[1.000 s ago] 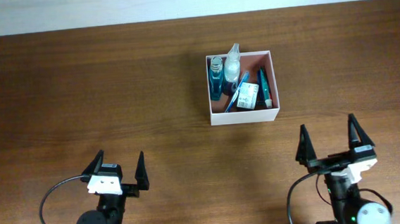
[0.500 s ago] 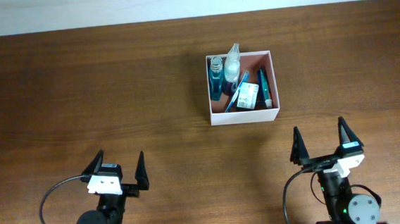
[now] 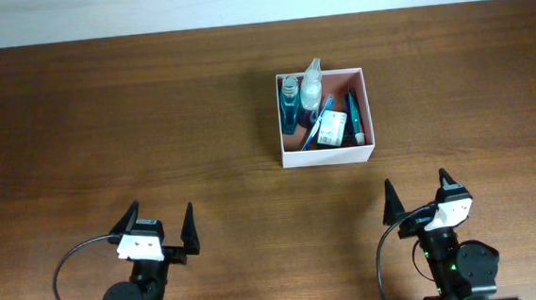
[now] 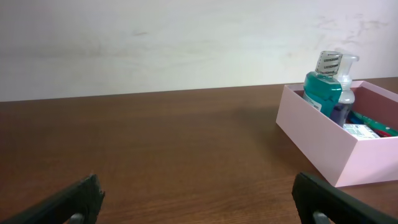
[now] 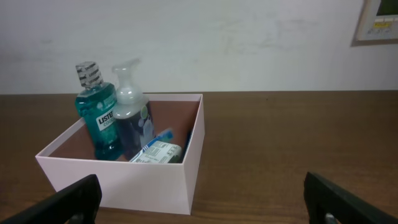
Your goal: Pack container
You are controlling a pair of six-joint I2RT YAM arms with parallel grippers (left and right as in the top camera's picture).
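The container [image 3: 326, 155] is a square white-walled box with a reddish-brown inside, standing at the table's middle right. It holds a teal mouthwash bottle [image 3: 289, 106], a clear pump bottle [image 3: 311, 83], a blue toothbrush [image 3: 310, 128], a small green-and-white packet [image 3: 333, 127] and a teal tube [image 3: 353, 116]. It also shows in the left wrist view [image 4: 323, 149] and the right wrist view [image 5: 124, 180]. My left gripper [image 3: 156, 231] is open and empty at the front left. My right gripper [image 3: 417, 199] is open and empty at the front right, below the container.
The brown wooden table [image 3: 114, 113] runs back to a white wall [image 4: 186, 43]. A framed panel [image 5: 379, 22] hangs on the wall at the right.
My right gripper has moved left and turned slightly. The left gripper and the container have not moved.
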